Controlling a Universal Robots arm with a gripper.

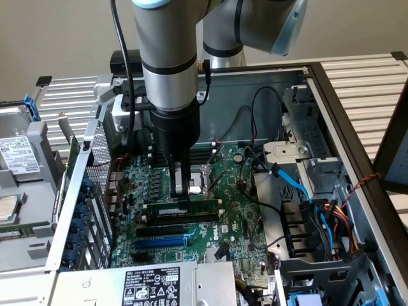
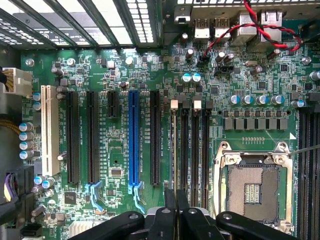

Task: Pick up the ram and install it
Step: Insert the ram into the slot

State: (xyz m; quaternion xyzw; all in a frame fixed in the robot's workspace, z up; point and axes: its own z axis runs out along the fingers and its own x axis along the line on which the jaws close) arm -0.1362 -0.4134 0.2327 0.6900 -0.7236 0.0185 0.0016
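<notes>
Currently the ram (image 1: 199,208) is pinched upright between the closed gripper (image 1: 183,197) fingers, at the black memory slots (image 2: 192,150) beside the CPU socket (image 2: 252,192), mid-motherboard (image 2: 115,60).

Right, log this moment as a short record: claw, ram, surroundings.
claw: shut, pointing down, tips at the top edge of the ram
ram: standing on edge along a black memory slot, beside the processor socket
seated fully: cannot tell
blue slot: empty
setting: open computer case, motherboard exposed
</notes>
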